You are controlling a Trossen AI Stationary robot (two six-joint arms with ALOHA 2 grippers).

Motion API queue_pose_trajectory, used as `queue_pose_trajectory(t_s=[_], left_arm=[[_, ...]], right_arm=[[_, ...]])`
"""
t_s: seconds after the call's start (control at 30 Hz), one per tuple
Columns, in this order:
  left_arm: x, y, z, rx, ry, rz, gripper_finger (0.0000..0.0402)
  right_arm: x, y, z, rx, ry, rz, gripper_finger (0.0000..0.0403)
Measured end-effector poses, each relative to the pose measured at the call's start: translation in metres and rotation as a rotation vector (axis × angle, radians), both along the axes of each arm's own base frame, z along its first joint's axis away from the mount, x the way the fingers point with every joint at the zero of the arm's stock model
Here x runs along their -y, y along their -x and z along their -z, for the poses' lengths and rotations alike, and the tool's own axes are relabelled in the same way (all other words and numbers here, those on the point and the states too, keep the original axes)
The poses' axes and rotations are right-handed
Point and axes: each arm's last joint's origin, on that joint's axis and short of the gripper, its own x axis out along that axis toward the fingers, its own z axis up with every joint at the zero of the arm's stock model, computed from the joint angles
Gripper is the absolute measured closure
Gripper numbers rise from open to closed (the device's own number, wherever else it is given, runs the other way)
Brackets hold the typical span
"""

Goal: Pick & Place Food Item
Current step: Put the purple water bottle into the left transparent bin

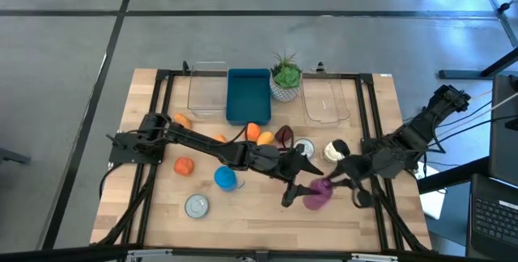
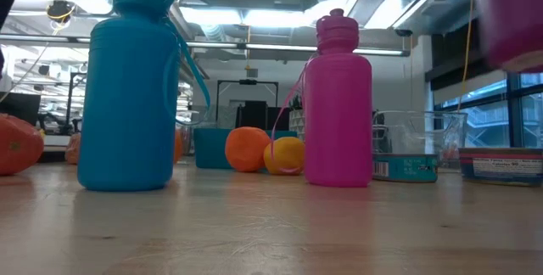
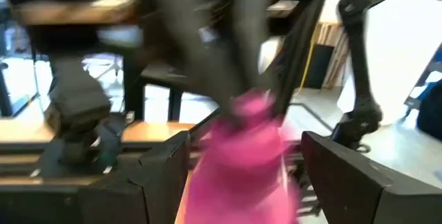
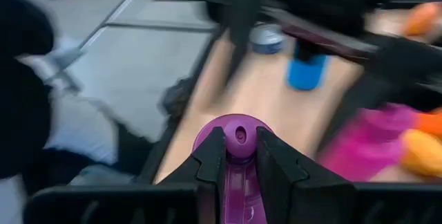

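Left pincer (image 1: 295, 183) spread wide mid-table; right pincer (image 1: 346, 178) narrowed (seemingly clamped), arms nearly meeting.

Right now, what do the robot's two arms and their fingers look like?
Both arms are dark, almost black, built of jointed links. The left arm and the right arm each have cables trailing from the base end. The left gripper has broad, blocky black fingers; the right gripper has black fingers with angular, wedge-shaped tips. No markings are legible.

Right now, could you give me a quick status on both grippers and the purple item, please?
Right gripper shut on purple item, held above the table. Left gripper open, close beside it. Pink bottle and blue bottle standing nearby.
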Motion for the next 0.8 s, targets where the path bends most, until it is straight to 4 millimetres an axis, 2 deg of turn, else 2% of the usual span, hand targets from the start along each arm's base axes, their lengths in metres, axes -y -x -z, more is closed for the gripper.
queue_pose_trajectory(t_s=[0.23,0.8], left_arm=[[0.0083,0.002,-0.0007,0.009,0.004,0.015,0.013],[0.0042,0.001,0.0004,0.002,-0.005,-0.02,0.013]], right_arm=[[-0.0013,0.0009,-0.0002,0.005,0.0,0.0,0.0346],[-0.0028,-0.0029,-0.0066,0.103,0.03,0.002,0.0346]])
